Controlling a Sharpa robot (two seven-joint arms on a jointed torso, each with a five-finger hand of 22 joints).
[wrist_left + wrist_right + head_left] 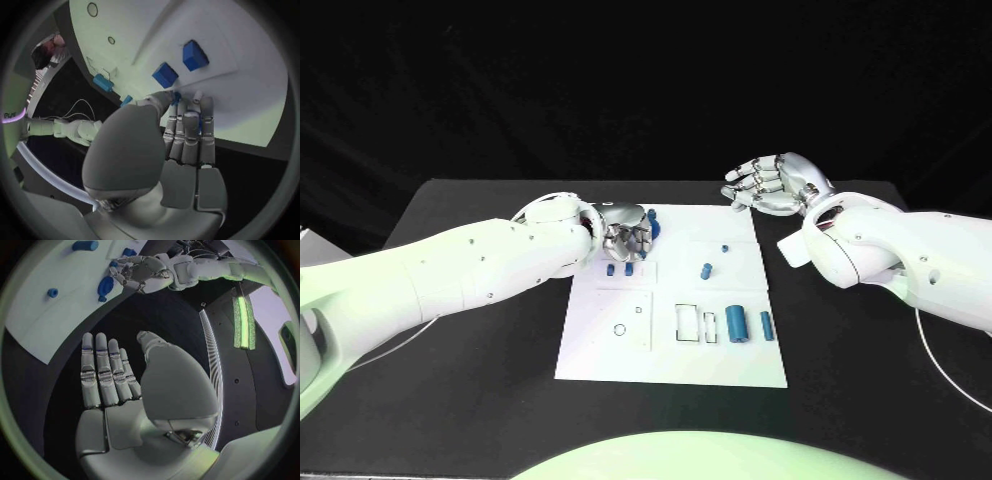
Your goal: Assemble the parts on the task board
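From my seat the left arm comes in from the side and its left hand (626, 236) sits over the far-left corner region at the top of the task board (610, 355), fingers pointing down and held close together. In the left wrist view the fingertips (197, 96) look like they're touching the white plate, and there's a bit of blue showing between them, but I honestly can't tell if they're actually clamped on a piece or just resting beside it. Two small blue blocks (620, 269) lie just below that hand on the board. Moving across, there's a small blue peg (707, 269) near the middle, a tinier one (726, 247) above it, then lower down a dark-outlined rectangular slot (689, 322), a fat blue cylinder (736, 324) right beside it and a thinner blue cylinder (766, 324) next to that. A couple of little rings (619, 328) sit on the lower left part of the plate. Over on the far side, the right hand (769, 184) hovers off the board's top right corner above the black table (473, 400), holding nothing, fingers stretched out flat side by side with the thumb set apart.
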